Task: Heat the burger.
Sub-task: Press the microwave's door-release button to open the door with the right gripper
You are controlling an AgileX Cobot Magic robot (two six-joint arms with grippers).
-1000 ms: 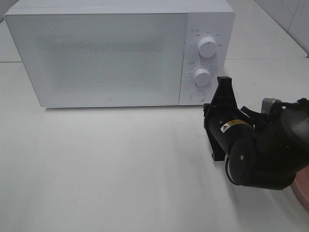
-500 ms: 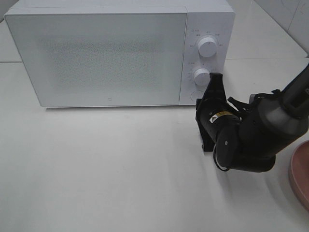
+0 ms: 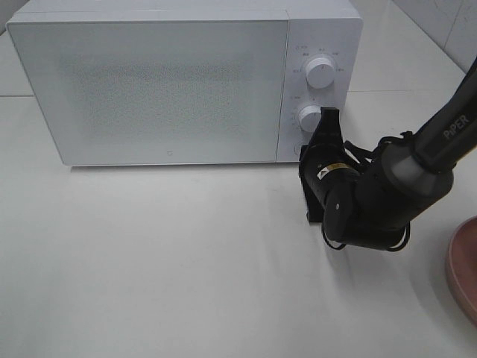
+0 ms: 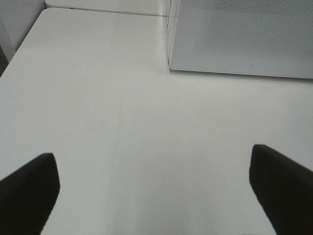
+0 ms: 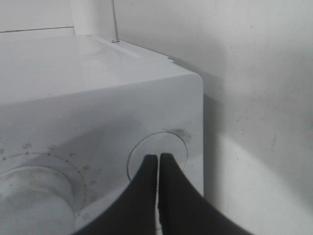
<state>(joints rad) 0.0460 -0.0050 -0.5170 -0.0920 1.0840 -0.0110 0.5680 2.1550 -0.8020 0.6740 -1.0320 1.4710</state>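
The burger is out of view. The white microwave (image 3: 164, 82) stands at the back of the table with its door closed. My right gripper (image 3: 307, 151) is shut, and its tips rest against the round button (image 5: 171, 144) at the foot of the control panel. In the right wrist view the closed fingertips (image 5: 158, 157) sit over the middle of that button, beside the lower dial (image 5: 29, 188). My left gripper (image 4: 154, 188) shows only in the left wrist view, open over bare table, with nothing between its fingers.
Two dials (image 3: 320, 72) (image 3: 311, 118) sit above the button on the microwave's panel. A pink plate (image 3: 463, 268) pokes in at the right edge of the table. The microwave's front lower corner (image 4: 171, 63) lies ahead of the left gripper.
The right arm has swung left and forward, bringing the shut gripper up to the microwave's round button. More of the pink plate is uncovered. The left gripper has not visibly moved.
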